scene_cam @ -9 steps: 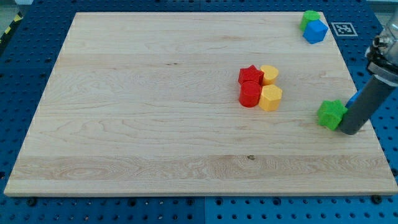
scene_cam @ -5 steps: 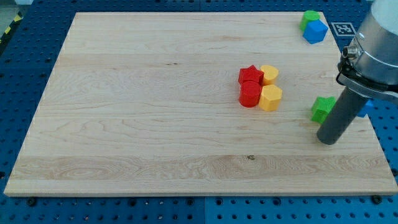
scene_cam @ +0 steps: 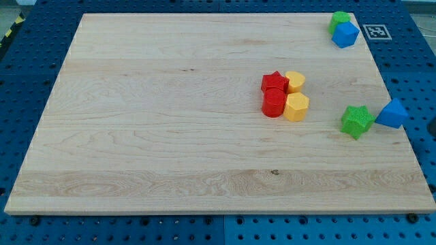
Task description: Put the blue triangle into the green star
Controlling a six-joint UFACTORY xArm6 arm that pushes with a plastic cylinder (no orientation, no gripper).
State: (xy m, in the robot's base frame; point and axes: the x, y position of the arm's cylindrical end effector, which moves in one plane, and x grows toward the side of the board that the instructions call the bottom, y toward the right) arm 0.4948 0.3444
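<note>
My tip gone; blue triangle (scene_cam: 393, 113) beside green star (scene_cam: 357, 121).

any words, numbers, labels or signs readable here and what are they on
No readable words or numbers anywhere.
The only sign is a black-and-white square marker tag at the view's top right, beside the wooden board: a coded pattern, no letters.
The coloured blocks carry no print.
My tip is not in view.

Two red blocks (scene_cam: 274, 93) touch two yellow blocks (scene_cam: 296, 95) at their three o'clock; green block (scene_cam: 338, 20) and blue block (scene_cam: 346, 34) sit at the bench's (scene_cam: 170, 122) one o'clock corner.
</note>
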